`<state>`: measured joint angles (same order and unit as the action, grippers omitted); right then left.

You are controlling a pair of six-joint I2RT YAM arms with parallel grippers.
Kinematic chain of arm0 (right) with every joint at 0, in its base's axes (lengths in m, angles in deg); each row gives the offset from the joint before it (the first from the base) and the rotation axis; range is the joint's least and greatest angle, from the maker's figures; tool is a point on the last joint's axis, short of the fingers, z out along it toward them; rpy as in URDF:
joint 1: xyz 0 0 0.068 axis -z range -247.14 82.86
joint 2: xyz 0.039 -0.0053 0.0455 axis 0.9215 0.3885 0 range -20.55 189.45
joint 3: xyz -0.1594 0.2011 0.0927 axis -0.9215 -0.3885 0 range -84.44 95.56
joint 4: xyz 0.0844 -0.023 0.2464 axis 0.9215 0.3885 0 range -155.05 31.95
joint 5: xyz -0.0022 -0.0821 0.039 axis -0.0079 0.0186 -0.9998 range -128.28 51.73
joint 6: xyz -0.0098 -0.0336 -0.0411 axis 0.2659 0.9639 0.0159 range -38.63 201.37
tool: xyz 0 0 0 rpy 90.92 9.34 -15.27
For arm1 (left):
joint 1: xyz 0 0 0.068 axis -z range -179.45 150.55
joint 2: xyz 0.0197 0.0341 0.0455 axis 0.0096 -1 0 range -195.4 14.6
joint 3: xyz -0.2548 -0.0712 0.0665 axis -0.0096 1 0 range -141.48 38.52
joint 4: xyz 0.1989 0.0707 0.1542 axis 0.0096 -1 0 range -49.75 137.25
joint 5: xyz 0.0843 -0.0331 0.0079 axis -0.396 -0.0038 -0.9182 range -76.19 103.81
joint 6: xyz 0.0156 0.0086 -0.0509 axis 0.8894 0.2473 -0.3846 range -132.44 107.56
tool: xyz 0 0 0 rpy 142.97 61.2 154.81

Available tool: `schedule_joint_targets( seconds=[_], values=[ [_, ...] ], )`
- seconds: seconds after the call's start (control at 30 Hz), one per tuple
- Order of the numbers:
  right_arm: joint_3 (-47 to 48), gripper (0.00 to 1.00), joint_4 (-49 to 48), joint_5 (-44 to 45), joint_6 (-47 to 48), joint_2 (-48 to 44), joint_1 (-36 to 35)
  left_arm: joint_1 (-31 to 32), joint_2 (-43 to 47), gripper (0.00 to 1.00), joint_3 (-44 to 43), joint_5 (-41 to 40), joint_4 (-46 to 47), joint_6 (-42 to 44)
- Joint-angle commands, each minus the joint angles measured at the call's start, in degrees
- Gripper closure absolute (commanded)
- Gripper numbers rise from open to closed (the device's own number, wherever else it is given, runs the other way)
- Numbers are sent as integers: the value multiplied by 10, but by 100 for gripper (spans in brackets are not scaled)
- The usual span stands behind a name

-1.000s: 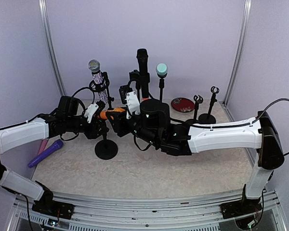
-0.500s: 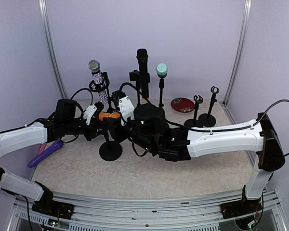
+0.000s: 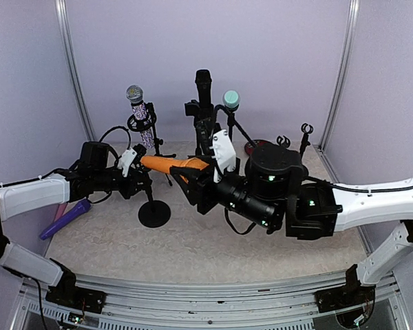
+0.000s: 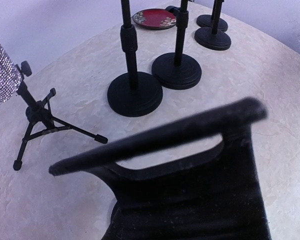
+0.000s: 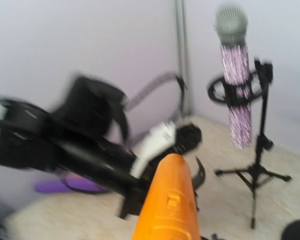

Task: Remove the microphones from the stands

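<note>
No legible text, label, brand or number anywhere.

pale lilac walls (image 3: 261,55), metal corner posts (image 3: 72,69), mottled beige tabletop (image 3: 206,254)

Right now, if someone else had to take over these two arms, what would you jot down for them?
Left gripper: looks clamped on the upper part of the stand, steadying it.
Right gripper: shut on the orange microphone, which lies roughly level between the two arms.
Done: both grips are on.
Unclear: the microphone's far end sits right by the stand's clip; I cannot tell whether it is fully out.
Left: probably pull the microphone clear of the clip, then set it down.
</note>
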<state>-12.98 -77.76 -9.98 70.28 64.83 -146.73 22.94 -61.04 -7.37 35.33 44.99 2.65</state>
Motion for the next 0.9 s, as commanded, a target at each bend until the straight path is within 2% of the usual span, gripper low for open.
schedule_joint_targets(
  seconds=[0.0, 0.03, 0.07, 0.1, 0.13, 0.17, 0.2, 0.27, 0.37, 0.47, 0.57, 0.73, 0.87],
  values=[
    [-21, 100, 3, 16, -16, -56, -18, -5, -6, 94, -1, -40, -16, 15],
    [-26, 100, 8, 19, -17, -62, -19, -2, -4, 86, -4, -30, -23, 18],
    [-30, 100, 13, 22, -18, -67, -19, 2, -2, 69, -9, -21, -34, 24],
    [-33, 100, 18, 25, -19, -69, -19, 5, 0, 47, -17, -15, -46, 31],
    [-34, 100, 26, 29, -20, -71, -19, 5, 5, 28, -26, -10, -62, 34],
    [-33, 100, 36, 28, -22, -70, -19, 5, 11, 12, -34, -6, -78, 40],
    [-32, 100, 45, 26, -24, -68, -19, 3, 22, 3, -40, -2, -94, 51],
    [-27, 100, 66, 14, -27, -62, -18, -11, 49, 1, -53, 22, -138, 90],
    [-15, 100, 95, -14, -44, -47, -7, -50, 92, 1, -71, 91, -252, 176],
    [-5, 100, 110, -92, -72, -23, 21, -80, 136, 1, -76, 129, -370, 274],
    [14, 100, 111, -176, -93, 18, 46, -84, 169, 1, -63, 123, -457, 351],
    [96, 100, 112, -285, -89, 117, 60, -83, 207, 1, -60, 134, -510, 379],
    [189, 100, 113, -345, -82, 200, 67, -84, 218, 1, -80, 174, -544, 407]
  ],
)
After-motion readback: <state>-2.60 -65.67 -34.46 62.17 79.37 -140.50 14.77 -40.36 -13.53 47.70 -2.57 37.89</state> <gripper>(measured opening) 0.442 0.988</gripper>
